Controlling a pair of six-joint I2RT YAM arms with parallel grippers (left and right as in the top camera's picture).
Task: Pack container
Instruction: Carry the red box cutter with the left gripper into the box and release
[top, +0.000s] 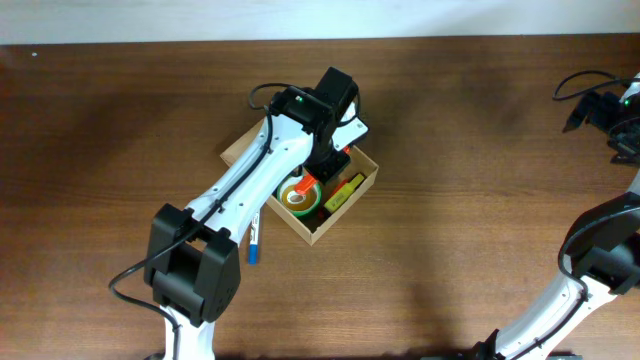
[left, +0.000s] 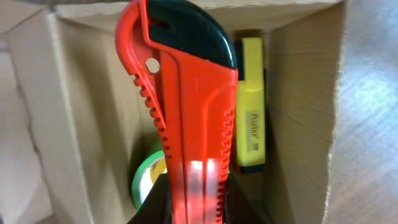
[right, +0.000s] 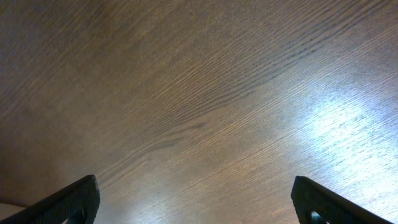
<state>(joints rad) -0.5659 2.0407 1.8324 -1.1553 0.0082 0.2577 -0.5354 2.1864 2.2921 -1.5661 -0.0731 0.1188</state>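
Note:
The tan cardboard container (top: 362, 188) sits open at mid table, its flap lid (top: 240, 150) folded back to the left. Inside lie a green tape roll (top: 296, 199) and a yellow highlighter (top: 343, 192). My left gripper (top: 322, 168) is over the box and shut on an orange and black utility knife (left: 186, 106), which is held nearly level above the container (left: 305, 106), one end over the tape roll (left: 146, 177). My right gripper (right: 196, 199) is open and empty above bare table at the far right (top: 612, 112).
A blue and white marker pen (top: 254, 243) lies on the table just left of the box's front corner. Black cables (top: 578, 88) lie at the far right edge. The right arm (top: 600, 250) rises along the right side.

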